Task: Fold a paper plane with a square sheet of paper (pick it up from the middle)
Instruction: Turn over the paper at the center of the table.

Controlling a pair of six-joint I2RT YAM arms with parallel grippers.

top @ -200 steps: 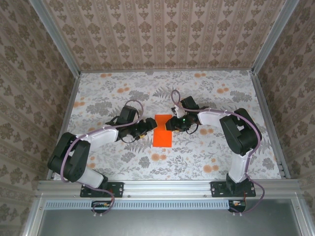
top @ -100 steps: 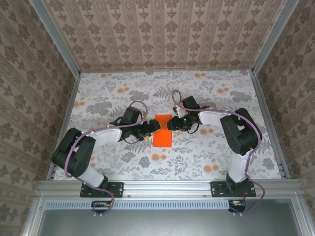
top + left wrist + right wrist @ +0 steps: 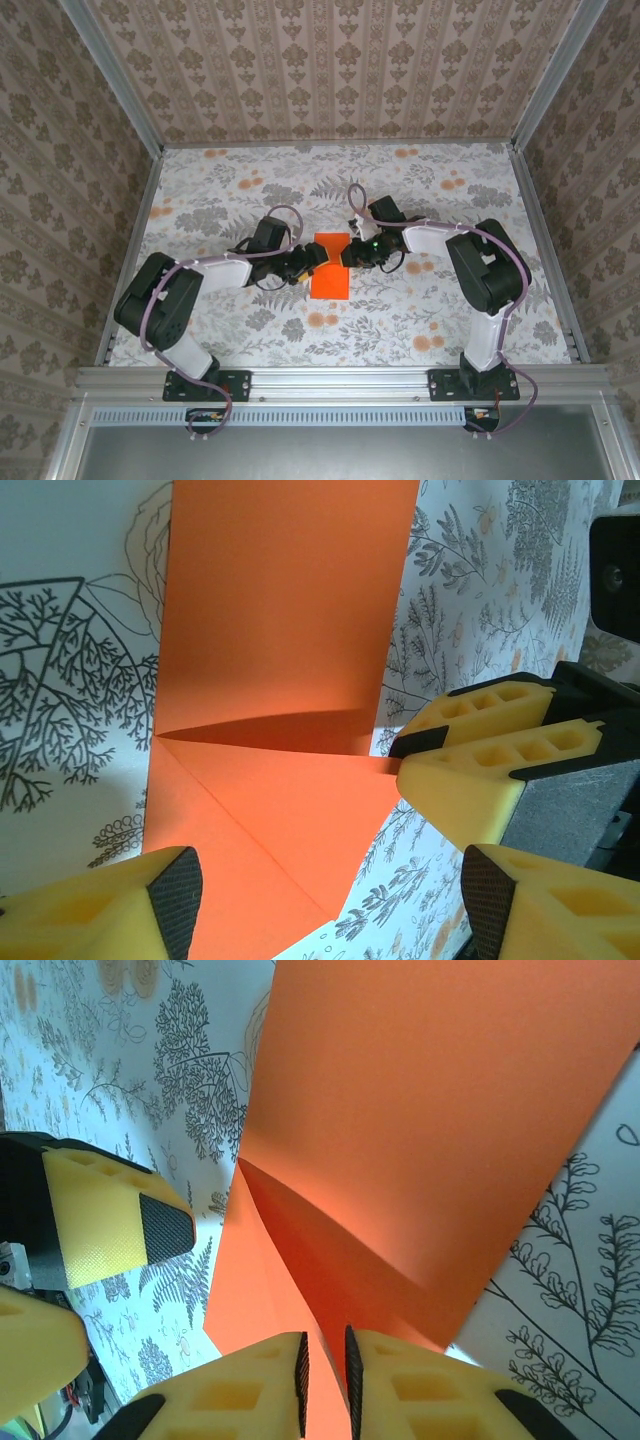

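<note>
One flowered tablecloth (image 3: 230,190) under all: right gripper (image 3: 324,1360) closing on square sheet of paper (image 3: 290,600), left gripper (image 3: 330,900) spread astride it

The right gripper (image 3: 325,1365) is closing around a raised fold of the square sheet of paper (image 3: 430,1110), its yellow fingers nearly together at the bottom of the frame. A diagonal crease runs up from the fingertips. At left, the left gripper (image 3: 110,1280) sits just beside the sheet's edge, fingers spread, over the floral tablecloth (image 3: 130,1070).
</note>
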